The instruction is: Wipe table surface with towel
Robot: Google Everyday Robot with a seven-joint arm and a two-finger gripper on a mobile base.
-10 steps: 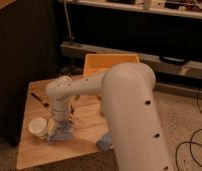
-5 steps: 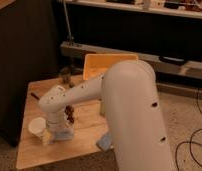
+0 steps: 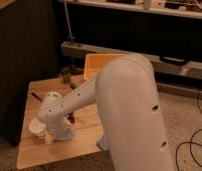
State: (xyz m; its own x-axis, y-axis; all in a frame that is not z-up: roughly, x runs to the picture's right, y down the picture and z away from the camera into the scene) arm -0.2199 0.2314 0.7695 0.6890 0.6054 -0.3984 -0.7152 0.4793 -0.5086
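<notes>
The gripper (image 3: 55, 131) sits on the pale crumpled cloth towel (image 3: 67, 134) near the left front corner of the light wooden table (image 3: 86, 137), beside a white cup (image 3: 36, 127). I cannot tell its state.

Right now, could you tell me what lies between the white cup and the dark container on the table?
In the camera view, the robot's wrist crosses that stretch; its gripper sits low beside the cup, at the towel.
</notes>
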